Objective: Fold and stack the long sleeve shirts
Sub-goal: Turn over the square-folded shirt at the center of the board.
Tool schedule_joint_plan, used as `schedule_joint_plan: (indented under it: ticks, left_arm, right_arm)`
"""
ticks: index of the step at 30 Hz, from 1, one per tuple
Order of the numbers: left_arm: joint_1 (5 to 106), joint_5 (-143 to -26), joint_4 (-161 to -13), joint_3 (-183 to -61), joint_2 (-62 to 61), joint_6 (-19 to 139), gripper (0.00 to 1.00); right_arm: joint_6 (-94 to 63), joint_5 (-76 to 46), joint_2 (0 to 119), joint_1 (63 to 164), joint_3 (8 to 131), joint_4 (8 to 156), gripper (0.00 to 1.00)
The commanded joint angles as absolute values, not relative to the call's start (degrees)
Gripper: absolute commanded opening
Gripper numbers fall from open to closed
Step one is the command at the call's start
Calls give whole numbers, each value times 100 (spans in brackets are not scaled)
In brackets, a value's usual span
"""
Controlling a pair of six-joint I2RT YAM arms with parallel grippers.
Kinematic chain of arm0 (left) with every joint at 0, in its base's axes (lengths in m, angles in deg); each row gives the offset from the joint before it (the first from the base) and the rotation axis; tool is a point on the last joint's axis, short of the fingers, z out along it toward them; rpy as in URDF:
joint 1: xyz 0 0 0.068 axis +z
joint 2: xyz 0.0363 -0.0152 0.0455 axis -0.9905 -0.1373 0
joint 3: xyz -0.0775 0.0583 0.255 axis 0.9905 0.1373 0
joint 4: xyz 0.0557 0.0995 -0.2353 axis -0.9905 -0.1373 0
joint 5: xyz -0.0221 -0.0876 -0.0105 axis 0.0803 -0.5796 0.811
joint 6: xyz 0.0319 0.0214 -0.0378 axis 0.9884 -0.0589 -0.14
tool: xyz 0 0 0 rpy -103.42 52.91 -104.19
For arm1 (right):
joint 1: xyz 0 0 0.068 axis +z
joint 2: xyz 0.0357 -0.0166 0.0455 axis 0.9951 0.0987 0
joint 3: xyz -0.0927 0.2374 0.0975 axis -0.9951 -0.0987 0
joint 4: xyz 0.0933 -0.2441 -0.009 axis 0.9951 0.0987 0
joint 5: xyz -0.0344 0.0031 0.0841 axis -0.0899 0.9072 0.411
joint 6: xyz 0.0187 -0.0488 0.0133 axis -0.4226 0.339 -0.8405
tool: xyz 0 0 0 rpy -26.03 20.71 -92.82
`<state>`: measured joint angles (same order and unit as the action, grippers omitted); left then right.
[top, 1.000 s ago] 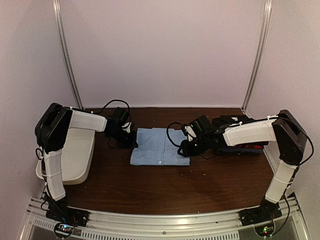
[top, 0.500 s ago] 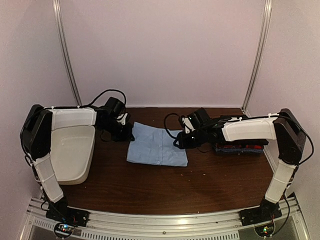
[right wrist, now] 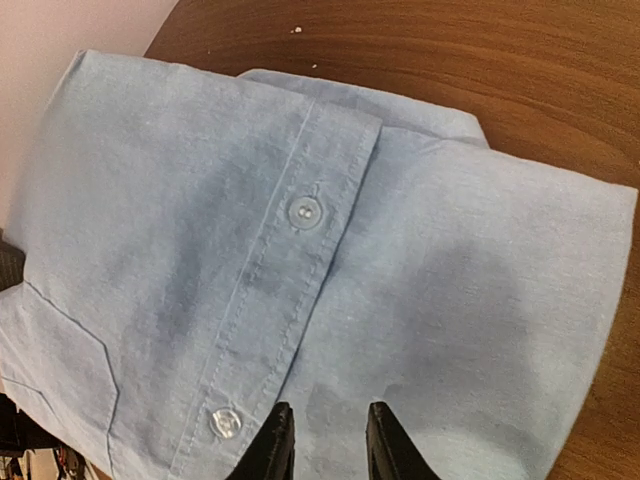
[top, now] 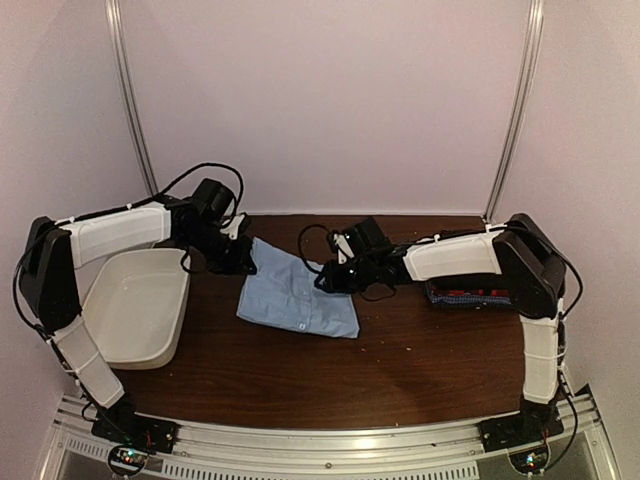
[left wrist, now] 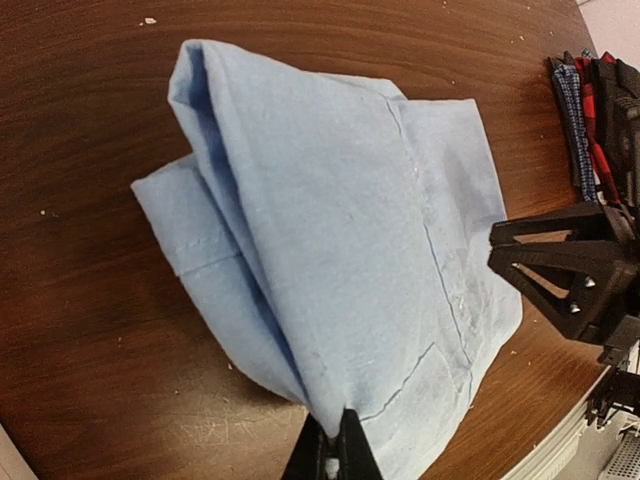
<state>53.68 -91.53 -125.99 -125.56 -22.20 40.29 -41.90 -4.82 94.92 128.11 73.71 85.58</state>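
The light blue shirt (top: 298, 293) lies folded on the brown table, its button placket (right wrist: 290, 250) facing up. My left gripper (top: 243, 262) is shut on the shirt's left edge (left wrist: 340, 405) and holds it slightly raised. At the opposite edge is my right gripper (top: 325, 278). Its jaws are a little apart, and the tips hover above the cloth (right wrist: 328, 415) beside the placket. The left wrist view shows that gripper (left wrist: 497, 250) at the shirt's far side. A stack of folded shirts (top: 475, 294) in black, red and blue check sits at the right (left wrist: 590, 120).
A white plastic tub (top: 135, 305) stands at the left under my left arm. The right arm reaches across in front of the stack. Pale walls close in the back and both sides of the table (top: 430, 350).
Both arms have swung left, and the blue shirt has slid left and turned with them. The right jaws have narrowed slightly.
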Motion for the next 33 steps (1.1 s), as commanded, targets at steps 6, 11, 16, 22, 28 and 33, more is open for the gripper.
schedule_joint_plan:
  ticks: [6,11,16,22,28,33]
  left_arm:
    - [5442,-9186,-13255,-13782,-1923,4406,0]
    - [5434,-9543,-13290,-14303,-2022,4388,0]
    - [5363,-9791,-13257,-14802,-2282,4314,0]
    - [5196,-10114,-12895,-14858,-2638,4169,0]
    - [5140,-10281,-12397,-14335,-2714,3927,0]
    - [5117,-10312,-12230,-14205,-2714,3827,0]
  right_arm:
    - [-5322,22,10619,13432,8330,7265,26]
    - [-5851,399,11479,13681,9417,6779,26]
    - [-6580,809,12066,13725,10143,5941,26]
    - [-6711,1009,12155,13687,10118,5647,28]
    - [-6677,990,11688,13506,9016,5334,29]
    - [-6420,913,11245,13355,8415,5532,30]
